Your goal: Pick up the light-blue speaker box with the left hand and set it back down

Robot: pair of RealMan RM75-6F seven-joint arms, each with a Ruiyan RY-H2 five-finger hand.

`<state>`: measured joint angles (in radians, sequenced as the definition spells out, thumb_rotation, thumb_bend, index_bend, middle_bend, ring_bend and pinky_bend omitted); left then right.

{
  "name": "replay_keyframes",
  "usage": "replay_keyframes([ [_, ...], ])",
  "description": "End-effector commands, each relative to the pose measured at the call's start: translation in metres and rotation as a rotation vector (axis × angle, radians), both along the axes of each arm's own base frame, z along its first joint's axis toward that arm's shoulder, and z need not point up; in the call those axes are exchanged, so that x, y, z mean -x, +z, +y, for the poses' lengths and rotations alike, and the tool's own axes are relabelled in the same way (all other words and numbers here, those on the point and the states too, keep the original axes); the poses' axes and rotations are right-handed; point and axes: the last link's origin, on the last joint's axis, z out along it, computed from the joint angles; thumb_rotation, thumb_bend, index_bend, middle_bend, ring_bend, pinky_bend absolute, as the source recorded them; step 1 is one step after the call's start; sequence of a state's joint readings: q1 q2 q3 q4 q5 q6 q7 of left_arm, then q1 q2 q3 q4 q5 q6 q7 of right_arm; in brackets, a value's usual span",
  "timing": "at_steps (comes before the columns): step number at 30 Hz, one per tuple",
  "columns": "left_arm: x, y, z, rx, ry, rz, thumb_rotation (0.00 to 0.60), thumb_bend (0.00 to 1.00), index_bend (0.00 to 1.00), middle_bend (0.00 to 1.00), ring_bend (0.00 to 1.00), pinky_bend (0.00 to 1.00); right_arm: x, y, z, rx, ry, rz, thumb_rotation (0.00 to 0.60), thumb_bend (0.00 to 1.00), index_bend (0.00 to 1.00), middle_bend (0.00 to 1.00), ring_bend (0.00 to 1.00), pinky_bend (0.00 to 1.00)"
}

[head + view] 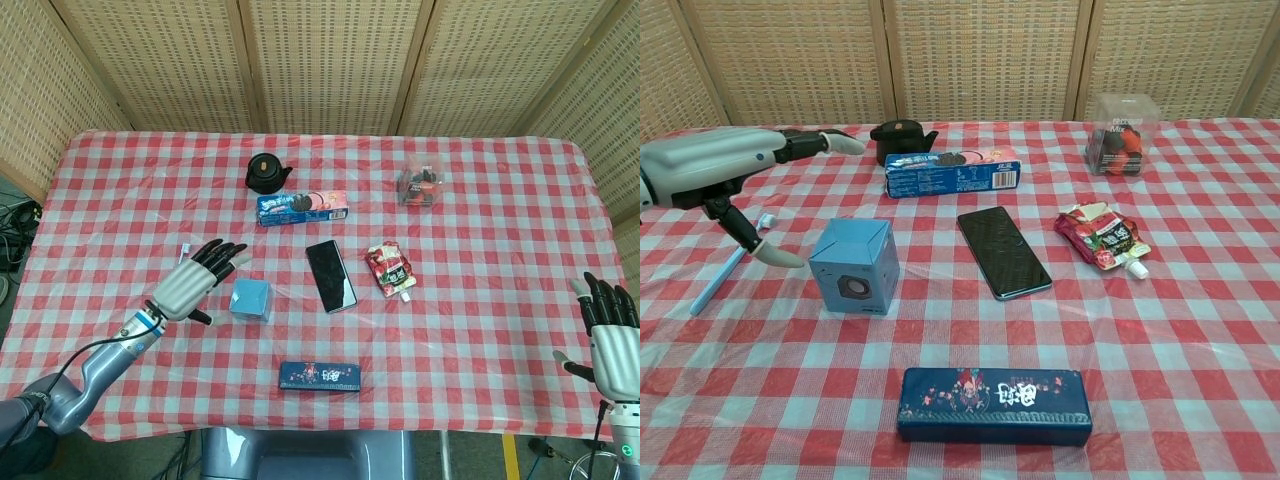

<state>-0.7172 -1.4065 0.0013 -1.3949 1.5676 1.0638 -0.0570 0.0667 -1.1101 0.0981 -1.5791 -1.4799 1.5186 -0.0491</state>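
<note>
Count on the checked table [480, 230]:
- 1 light-blue speaker box [854, 266]
- 1 black teapot [266, 172]
- 1 blue cookie box [952, 173]
- 1 black smartphone [330, 276]
- 1 red snack pouch [1101, 237]
- 1 clear plastic box with red contents [1117, 121]
- 1 dark-blue printed case [994, 405]
- 1 light-blue toothbrush [728, 266]
- 2 robot hands: left hand [190, 282], right hand [610, 334]

Left hand [188, 288] fingers spread, beside — not touching — speaker box [250, 299]

The speaker box [855, 266] stands on the table [1200, 330]. My left hand [715, 175] is just left of it, apart. The phone [1004, 252] lies right of it, the cookie box [952, 173] behind, the long case [994, 405] in front.
</note>
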Motion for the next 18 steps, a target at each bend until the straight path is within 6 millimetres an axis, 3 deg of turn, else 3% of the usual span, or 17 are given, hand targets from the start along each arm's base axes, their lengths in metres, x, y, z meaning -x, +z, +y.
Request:
replay_keyframes([
  [1,-0.032,-0.003,-0.004,0.030,0.012,0.145,0.600,0.00,0.03,0.00,0.00,0.00,0.001,0.001,0.000,0.006,-0.003,0.006,0.600,0.00,0.00,0.00,0.00,0.00],
  [10,-0.058,-0.032,0.004,-0.024,0.047,0.309,0.600,0.00,0.08,0.00,0.00,0.00,0.001,-0.003,-0.001,-0.002,-0.004,0.020,0.600,0.00,0.00,0.00,0.00,0.00],
  [18,-0.070,-0.046,0.001,-0.031,0.066,0.346,0.600,0.00,0.08,0.01,0.01,0.03,0.003,-0.002,-0.002,0.002,-0.013,0.021,0.600,0.00,0.00,0.00,0.00,0.00],
])
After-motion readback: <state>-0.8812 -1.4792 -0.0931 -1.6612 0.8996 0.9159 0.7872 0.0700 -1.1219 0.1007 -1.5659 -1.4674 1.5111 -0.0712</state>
